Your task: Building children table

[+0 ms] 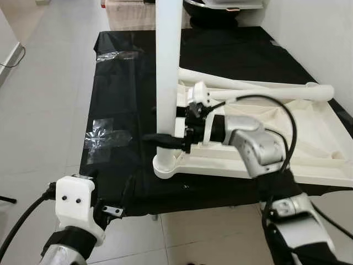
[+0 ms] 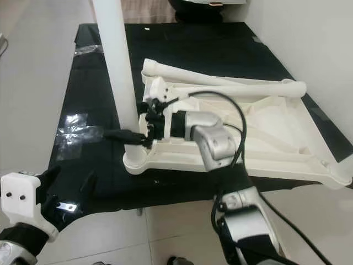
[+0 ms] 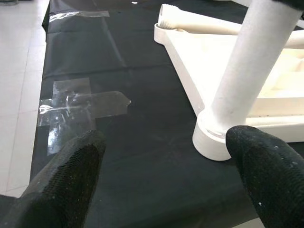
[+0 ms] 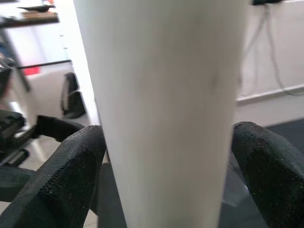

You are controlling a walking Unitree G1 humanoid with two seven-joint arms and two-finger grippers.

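Note:
A white children's table top (image 1: 287, 165) lies upside down on a black sheet (image 1: 127, 83). One white leg (image 1: 167, 66) stands upright in the socket at its near left corner (image 3: 209, 140). My right gripper (image 1: 165, 141) is shut on this leg just above the socket, and a black finger (image 4: 71, 166) presses against each side. Two more loose legs (image 1: 265, 91) lie across the top's far side. My left gripper (image 1: 113, 185) hovers low over the sheet's near left edge, open, its fingers (image 3: 71, 166) holding nothing, a short way from the socket.
Patches of clear tape (image 1: 105, 138) stick to the black sheet left of the leg. Pale tiled floor (image 1: 44, 83) runs along the left and front. A white wall (image 1: 320, 33) stands on the right. A dark round object (image 1: 215, 11) sits beyond the sheet.

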